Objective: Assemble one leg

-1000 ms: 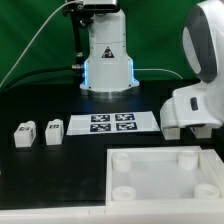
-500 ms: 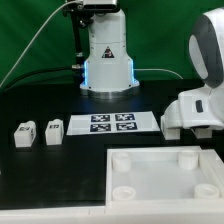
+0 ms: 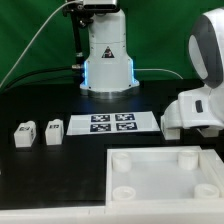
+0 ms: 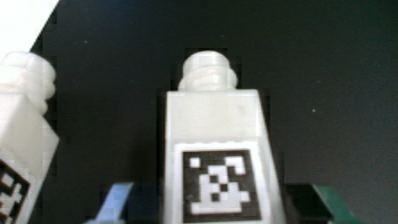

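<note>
In the wrist view a white leg (image 4: pixel 217 135) with a black-and-white tag lies on the black table between my fingers, its round peg pointing away. My gripper (image 4: pixel 222 205) is closed on the leg. Its fingers (image 4: pixel 121 200) stand either side of the leg. A second leg (image 4: pixel 25 120) lies close beside the first. In the exterior view the arm's white wrist (image 3: pixel 196 112) hides the gripper and part of these legs. Two more legs (image 3: pixel 24 133) (image 3: pixel 53 130) stand at the exterior view's left.
The marker board (image 3: pixel 108 124) lies mid-table in front of the robot base (image 3: pixel 107 55). The big white panel with round sockets (image 3: pixel 165 175) lies at the front right. A green wall stands behind.
The wrist has shifted slightly toward the exterior view's right since one second ago. It has held still over the last half second.
</note>
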Motion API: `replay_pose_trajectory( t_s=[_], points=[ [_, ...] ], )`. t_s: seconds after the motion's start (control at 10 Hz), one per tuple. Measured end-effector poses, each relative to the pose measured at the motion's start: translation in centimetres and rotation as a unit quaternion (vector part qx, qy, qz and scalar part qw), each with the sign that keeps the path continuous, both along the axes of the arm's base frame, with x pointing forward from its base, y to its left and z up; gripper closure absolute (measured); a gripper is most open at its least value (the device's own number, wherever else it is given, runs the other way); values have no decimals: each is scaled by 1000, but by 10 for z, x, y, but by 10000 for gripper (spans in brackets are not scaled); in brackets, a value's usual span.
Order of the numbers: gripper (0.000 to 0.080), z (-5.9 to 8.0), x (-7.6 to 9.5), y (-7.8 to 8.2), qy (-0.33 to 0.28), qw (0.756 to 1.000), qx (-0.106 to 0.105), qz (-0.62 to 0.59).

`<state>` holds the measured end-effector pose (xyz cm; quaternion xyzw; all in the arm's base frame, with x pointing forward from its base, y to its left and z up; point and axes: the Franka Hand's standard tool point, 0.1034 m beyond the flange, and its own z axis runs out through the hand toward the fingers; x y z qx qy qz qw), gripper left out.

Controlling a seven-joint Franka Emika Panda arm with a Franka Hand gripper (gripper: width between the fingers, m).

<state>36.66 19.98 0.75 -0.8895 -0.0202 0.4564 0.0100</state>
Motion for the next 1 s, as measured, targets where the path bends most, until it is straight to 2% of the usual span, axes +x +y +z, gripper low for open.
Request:
replay_pose_trajectory(
  t_s=[0.4,0.5,0.6,0.7,0.8,0.9,1.0],
  points=[
    [509,0,0,0,0,1000,0,0],
    [509,10,5,-4,8,1000,7,7],
    [509,39,29,-11,1,1000,19,9],
    [508,63,47,-18,-18,999,27,7],
    [508,81,57,-28,-19,999,32,4],
    [508,93,75,-33,-64,997,35,-7],
    [508,113,90,-39,-128,991,35,-12]
  ],
)
